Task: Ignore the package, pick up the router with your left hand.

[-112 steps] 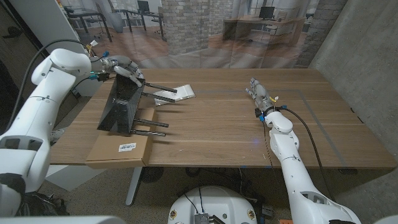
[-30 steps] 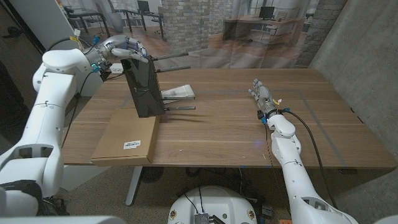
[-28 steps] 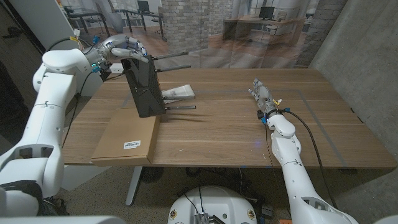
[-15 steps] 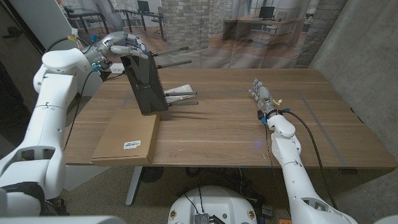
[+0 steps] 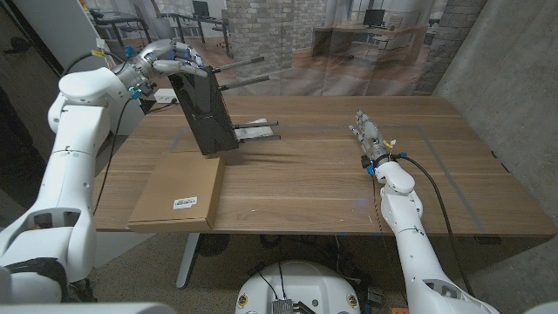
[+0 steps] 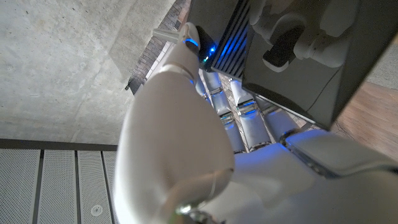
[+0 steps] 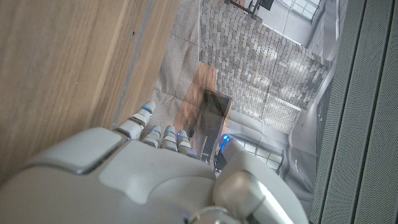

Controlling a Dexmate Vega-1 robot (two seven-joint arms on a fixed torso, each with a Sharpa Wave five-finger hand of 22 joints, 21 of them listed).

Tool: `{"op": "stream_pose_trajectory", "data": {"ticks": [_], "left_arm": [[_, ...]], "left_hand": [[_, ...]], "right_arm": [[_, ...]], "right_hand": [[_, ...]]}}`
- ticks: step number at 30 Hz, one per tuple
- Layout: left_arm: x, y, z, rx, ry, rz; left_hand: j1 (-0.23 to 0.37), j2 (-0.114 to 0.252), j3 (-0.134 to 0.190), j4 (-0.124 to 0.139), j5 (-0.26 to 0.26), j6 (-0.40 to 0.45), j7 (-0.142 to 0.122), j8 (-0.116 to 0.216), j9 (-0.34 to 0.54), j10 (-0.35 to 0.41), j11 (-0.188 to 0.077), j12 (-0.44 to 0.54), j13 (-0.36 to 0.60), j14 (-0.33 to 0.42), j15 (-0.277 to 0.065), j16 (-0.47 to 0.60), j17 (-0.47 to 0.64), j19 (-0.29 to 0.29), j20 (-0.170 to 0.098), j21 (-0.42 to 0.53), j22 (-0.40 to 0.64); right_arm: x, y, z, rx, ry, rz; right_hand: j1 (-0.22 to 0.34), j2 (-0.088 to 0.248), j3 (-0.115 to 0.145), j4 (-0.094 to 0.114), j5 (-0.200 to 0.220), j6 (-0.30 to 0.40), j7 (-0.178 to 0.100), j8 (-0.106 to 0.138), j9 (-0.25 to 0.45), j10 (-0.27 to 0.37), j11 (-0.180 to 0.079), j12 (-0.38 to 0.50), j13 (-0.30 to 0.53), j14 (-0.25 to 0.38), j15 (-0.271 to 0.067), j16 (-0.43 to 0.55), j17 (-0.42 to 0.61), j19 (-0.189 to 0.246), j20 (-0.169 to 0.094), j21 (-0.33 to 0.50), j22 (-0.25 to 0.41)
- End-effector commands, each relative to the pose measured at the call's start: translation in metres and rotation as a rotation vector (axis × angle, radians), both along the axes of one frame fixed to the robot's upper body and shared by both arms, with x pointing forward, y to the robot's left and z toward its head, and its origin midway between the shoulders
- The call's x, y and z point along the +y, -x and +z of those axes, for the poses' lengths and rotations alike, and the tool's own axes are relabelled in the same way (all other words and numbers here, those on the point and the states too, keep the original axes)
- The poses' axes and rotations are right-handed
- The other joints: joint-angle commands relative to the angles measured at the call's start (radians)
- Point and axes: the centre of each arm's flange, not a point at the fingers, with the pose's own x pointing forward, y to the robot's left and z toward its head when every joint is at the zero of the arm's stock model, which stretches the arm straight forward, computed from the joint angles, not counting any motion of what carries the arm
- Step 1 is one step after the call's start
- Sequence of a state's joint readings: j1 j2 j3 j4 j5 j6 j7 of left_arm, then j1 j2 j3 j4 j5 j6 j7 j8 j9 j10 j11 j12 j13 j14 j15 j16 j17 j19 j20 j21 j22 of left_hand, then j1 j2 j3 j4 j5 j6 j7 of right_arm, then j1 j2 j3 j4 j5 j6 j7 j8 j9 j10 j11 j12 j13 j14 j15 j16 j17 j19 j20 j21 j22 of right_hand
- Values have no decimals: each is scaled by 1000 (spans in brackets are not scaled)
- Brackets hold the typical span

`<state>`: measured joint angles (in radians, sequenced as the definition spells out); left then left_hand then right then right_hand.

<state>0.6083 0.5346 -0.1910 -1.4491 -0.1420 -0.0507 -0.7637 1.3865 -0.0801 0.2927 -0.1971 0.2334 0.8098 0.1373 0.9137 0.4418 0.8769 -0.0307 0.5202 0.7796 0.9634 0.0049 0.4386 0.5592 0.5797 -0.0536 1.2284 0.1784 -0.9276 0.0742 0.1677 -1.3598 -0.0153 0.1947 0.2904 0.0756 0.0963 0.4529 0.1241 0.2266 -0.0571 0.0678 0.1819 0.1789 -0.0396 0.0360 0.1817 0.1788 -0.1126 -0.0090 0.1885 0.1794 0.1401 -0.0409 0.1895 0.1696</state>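
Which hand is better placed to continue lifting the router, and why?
Left. The left hand already grips the top of the router, next to the package. The right hand waits far across the table, holding nothing.

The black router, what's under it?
Under the router, which the left hand holds up by its top, lies bare wooden table. The router's body hides the spot right behind it.

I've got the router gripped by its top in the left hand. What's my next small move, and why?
Probably a short lift straight up. The left hand grips the router at its top edge, but its lower end sits close over the table, just past the cardboard package. Whether it has cleared the wood is hard to tell, so raise it to be sure.
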Motion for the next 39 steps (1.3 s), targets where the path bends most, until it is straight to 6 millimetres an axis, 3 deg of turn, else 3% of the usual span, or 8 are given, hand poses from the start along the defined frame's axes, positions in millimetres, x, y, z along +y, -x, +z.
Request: {"op": "stream_pose_trajectory", "data": {"ticks": [1, 24, 39], "left_arm": [[-1, 4, 3, -30, 34, -19], [1, 2, 13, -81, 105, -50], [-5, -8, 21, -95, 117, -89]], "left_hand": [[114, 111, 48, 39, 7, -1, 8, 4, 0, 15, -7, -7, 3, 153, -217, 6, 5, -6, -10, 5, 2], [111, 106, 56, 39, 9, -4, 10, 13, -5, 21, -7, -21, 14, 157, -215, 0, 14, -12, -11, 13, 2], [108, 104, 62, 39, 10, -4, 10, 17, -11, 26, -9, -31, 18, 160, -217, -4, 20, -17, -10, 18, 1]], "right_arm": [[3, 2, -3, 1, -3, -4], [7, 2, -8, 1, -16, -18], [10, 12, -22, 4, -38, -56]], "right_hand": [[8, 43, 3, -5, 7, 1, 6, 7, 5, 4, 8, 7, 5, -4, 3, 2, 1, 9, -14, 3, 2], [8, 44, 3, -4, 7, 1, 5, 7, 5, 4, 7, 7, 5, -4, 3, 3, 1, 10, -14, 3, 2], [8, 43, 2, -4, 7, 2, 5, 7, 5, 4, 8, 7, 5, -4, 2, 3, 1, 10, -15, 3, 2]]}}
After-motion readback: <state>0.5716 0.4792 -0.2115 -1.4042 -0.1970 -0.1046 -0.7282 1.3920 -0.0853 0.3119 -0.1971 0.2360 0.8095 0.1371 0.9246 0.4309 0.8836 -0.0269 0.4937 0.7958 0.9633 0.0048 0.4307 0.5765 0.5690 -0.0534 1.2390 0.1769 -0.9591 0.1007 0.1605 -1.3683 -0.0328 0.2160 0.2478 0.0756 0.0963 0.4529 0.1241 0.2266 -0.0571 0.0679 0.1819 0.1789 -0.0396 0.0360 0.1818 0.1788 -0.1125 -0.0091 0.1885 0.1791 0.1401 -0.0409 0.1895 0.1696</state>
